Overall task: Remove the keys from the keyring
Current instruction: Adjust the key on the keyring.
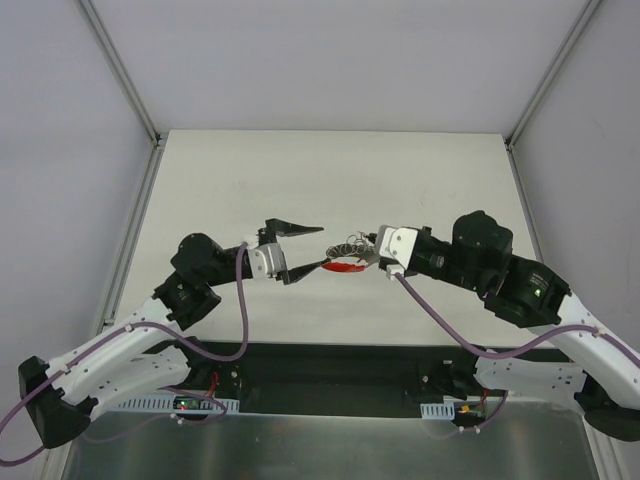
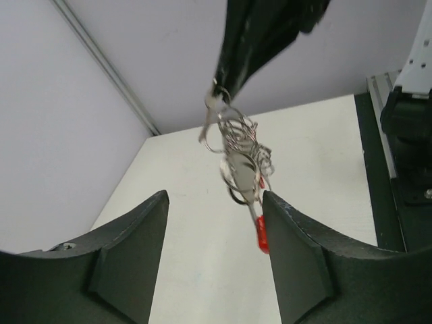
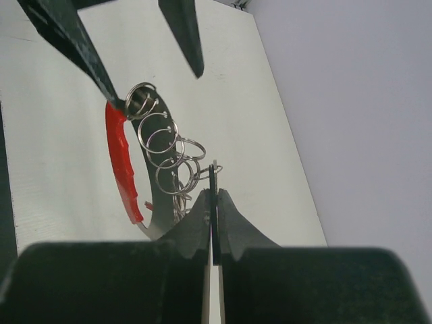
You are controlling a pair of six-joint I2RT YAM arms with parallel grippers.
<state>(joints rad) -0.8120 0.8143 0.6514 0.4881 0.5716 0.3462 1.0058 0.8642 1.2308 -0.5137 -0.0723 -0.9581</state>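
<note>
One pale table (image 1: 250,180) lies under everything we see, with grey walls (image 1: 60,150) around it. Over its near half the left arm (image 1: 150,330) reaches in from the left and the right arm (image 1: 500,275) from the right, their wrists facing each other close together above the middle of the table.

The left jaws stand well apart. The far finger (image 1: 297,229) points past everything, while the near finger (image 1: 303,269) has its tip at the red piece (image 1: 345,267), touching it as far as we can tell from the right wrist view. Nothing is clamped between them.

The right jaws are pressed together, their fingertips (image 3: 196,223) pinching thin metal at one end of the keyring (image 1: 352,245).

That keyring hangs in the air between the two wrists, off the table. It is a tangled string of small wire rings (image 3: 165,138) with the red piece curving along its lower side. From the left wrist we see the bunch dangling from the right jaws, between the left fingers and nearer the right-hand one in that view, with the red piece just beside that finger.

We cannot tell the keys apart from the rings. One small flat silvery bit (image 2: 210,115) sits right below the right fingertips, too blurred to name.
</note>
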